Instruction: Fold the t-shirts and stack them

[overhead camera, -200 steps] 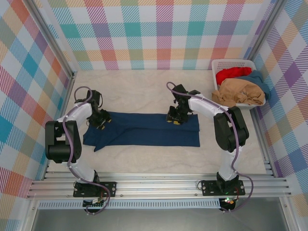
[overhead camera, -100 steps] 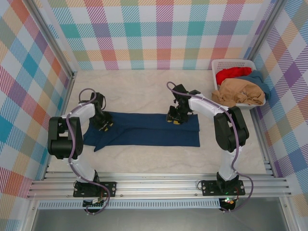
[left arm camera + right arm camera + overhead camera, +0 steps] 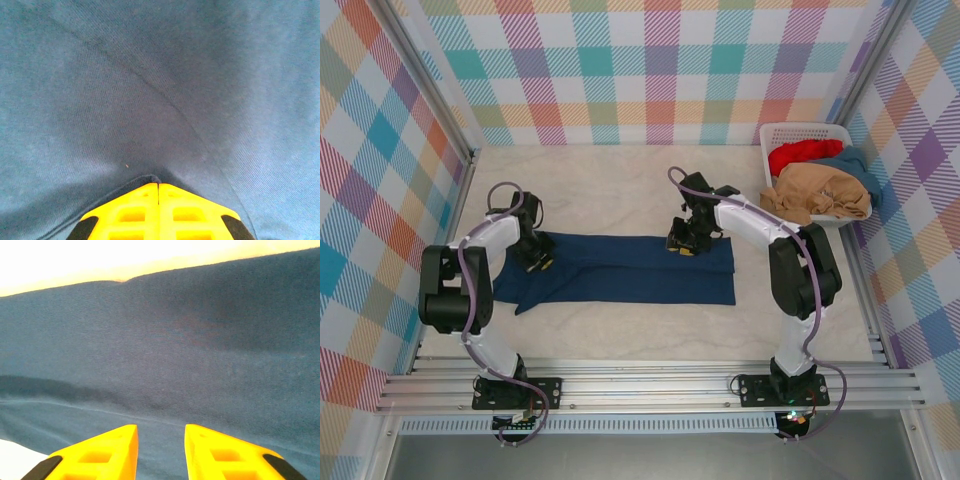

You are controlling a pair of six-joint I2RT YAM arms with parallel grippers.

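- The navy shirt (image 3: 620,270) lies in a long flat strip across the middle of the table (image 3: 610,190), a bit below centre in the top view. The strip itself hasn't budged in the last second.
- What did move is the left pincer (image 3: 538,260). It has crept a little right and down, inward along the left end of the strip.
- In the left wrist view its fingers are pressed flush together, with a little curl of cloth bunched at the tips. I think it's nipping the fabric, but the view is too close to be sure.
- The right pincer (image 3: 682,243) has barely shifted, maybe a hair upward. It sits near the strip's top edge, right of centre.
- In its own wrist view the fingers are spread with a clear gap and nothing between them, just hovering over blue cloth.
- My read is that the left side is set for the next fold and the right side hasn't grabbed yet, so the strip isn't ready to lift.
- The tan shirt (image 3: 820,192), red shirt (image 3: 800,153) and teal shirt (image 3: 855,165) are piled in the basket (image 3: 800,128) at upper right, so there's plenty left to do.
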